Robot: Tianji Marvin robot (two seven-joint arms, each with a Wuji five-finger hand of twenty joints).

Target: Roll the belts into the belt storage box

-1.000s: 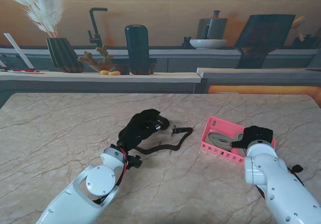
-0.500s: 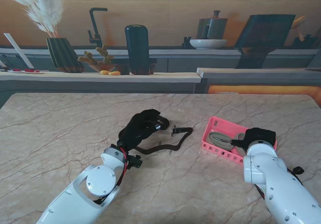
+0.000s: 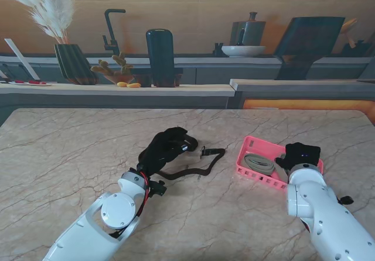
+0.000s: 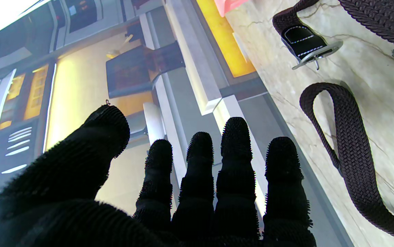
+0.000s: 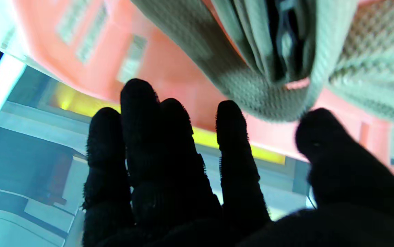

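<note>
A dark brown woven belt (image 3: 188,170) lies unrolled on the marble table, its buckle (image 3: 204,151) pointing away from the pink storage box (image 3: 251,144). My left hand (image 3: 166,146) hovers at the belt's left end, fingers spread and holding nothing; its wrist view shows the belt's loop (image 4: 351,147) and buckle (image 4: 311,51) beside the fingertips (image 4: 235,133). A rolled grey belt (image 3: 258,164) sits inside the box. My right hand (image 3: 302,154) is over the box's right end, open. Its wrist view shows the grey roll (image 5: 269,58) just past the fingers (image 5: 138,103).
Beyond the table's far edge (image 3: 187,110) runs a counter with a dark vase (image 3: 160,57), a plant pot (image 3: 75,64), a faucet (image 3: 110,33) and a bowl (image 3: 243,51). Marble surface shows to the left of and nearer to me than the belt.
My right hand has drawn back to the right off the grey roll, uncovering more of it in the box. The left hand and the brown belt have not moved.
</note>
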